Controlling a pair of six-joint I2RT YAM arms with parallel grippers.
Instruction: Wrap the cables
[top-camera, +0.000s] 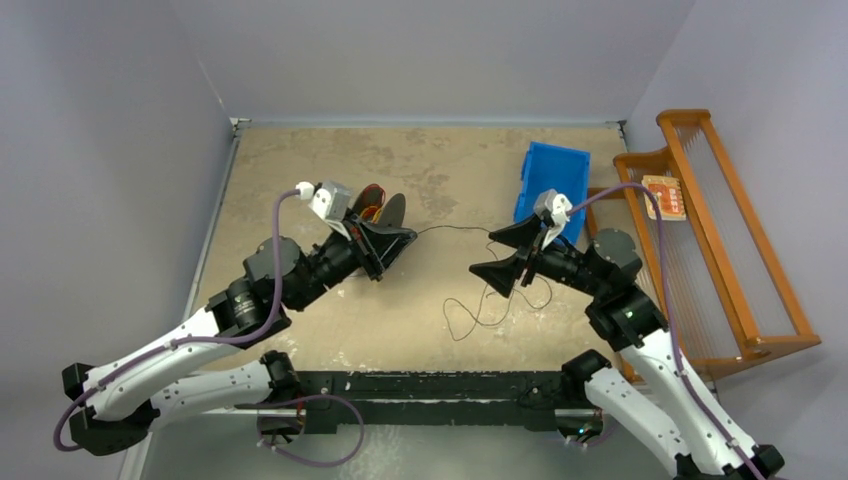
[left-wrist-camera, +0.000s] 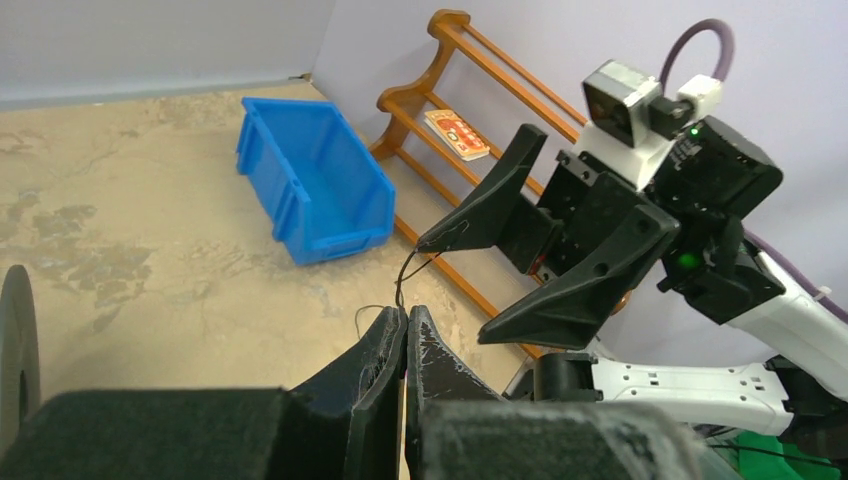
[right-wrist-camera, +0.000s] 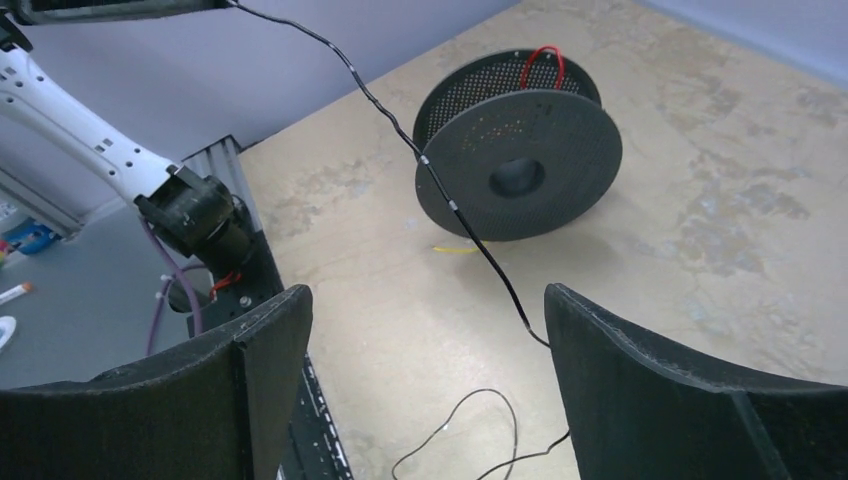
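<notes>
Black strand (right-wrist-camera: 474, 240) lies mostly unwound: clamped in the shut left gripper (left-wrist-camera: 405, 322), it passes between the wide-apart jaws of the right gripper (right-wrist-camera: 425, 295) and loops loose on the table (top-camera: 300, 180). Only a red wire (right-wrist-camera: 543, 48) (a short arc) and some yellow wire show on the spool (right-wrist-camera: 560, 150), so I judge most of the winding undone.

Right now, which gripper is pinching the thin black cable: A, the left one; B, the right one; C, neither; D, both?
A: the left gripper is shut, with the black cable coming out from between its fingertips, while the right gripper stands wide open and the cable passes unclamped between its fingers.
</notes>
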